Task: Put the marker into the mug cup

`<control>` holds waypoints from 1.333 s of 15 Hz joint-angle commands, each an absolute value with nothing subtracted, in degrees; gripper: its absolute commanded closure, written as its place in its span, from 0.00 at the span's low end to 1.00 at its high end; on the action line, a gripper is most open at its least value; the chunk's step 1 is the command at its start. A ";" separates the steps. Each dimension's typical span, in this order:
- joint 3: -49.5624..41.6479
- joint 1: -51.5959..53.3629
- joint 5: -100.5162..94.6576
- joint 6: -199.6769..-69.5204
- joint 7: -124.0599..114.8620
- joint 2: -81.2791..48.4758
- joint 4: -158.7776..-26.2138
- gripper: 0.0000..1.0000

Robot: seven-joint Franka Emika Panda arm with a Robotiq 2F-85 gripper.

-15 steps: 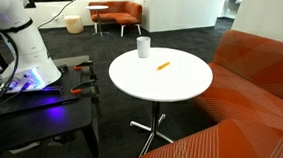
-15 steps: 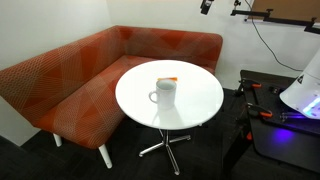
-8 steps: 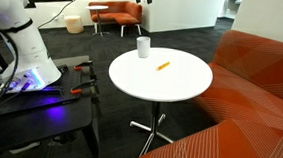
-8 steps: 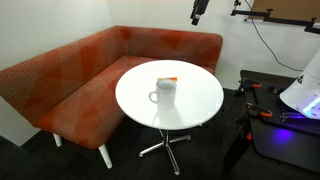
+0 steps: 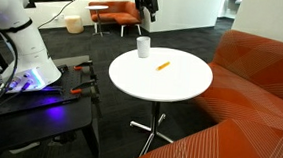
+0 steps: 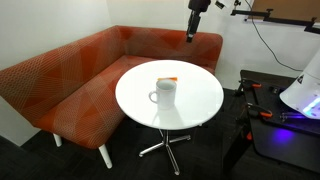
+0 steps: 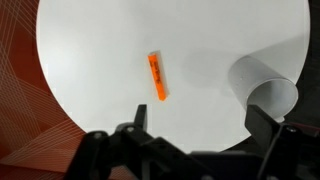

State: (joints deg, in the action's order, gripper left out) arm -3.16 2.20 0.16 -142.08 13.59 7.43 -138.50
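Wrist view: the gripper (image 7: pixel 197 128) enters from the bottom edge with its two dark fingers (image 7: pixel 131 133) set wide apart. Only bare table top shows between them, and they grip nothing. The marker (image 7: pixel 157 77) lies flat on the white round table (image 7: pixel 90 60), near the middle of the frame, with its long axis running roughly top to bottom. The mug (image 7: pixel 266 86) stands upright to the right of the marker. The two are clearly apart and do not touch. In both exterior views the gripper (image 5: pixel 144 7) (image 6: pixel 193 22) hangs well above the table (image 5: pixel 176 86) (image 6: pixel 195 105), clear of every object. It is small and dark in these views, so its finger spacing probably cannot be read from them. In an exterior view the marker (image 5: pixel 164 65) rests near the centre of the table top, with the mug (image 5: pixel 143 47) close to the far rim. In an exterior view the mug (image 6: pixel 164 92) shows its handle on the left, and the marker (image 6: pixel 170 79) appears just behind it as a short orange strip. An orange sofa (image 6: pixel 70 75) curves around the table.
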 commanded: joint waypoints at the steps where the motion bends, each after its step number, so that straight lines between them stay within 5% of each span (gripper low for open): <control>1: -2.44 1.56 0.38 -141.94 13.59 6.49 -138.09 0.00; 20: -0.02 -4.41 -0.16 -152.55 21.92 -18.31 -124.18 0.00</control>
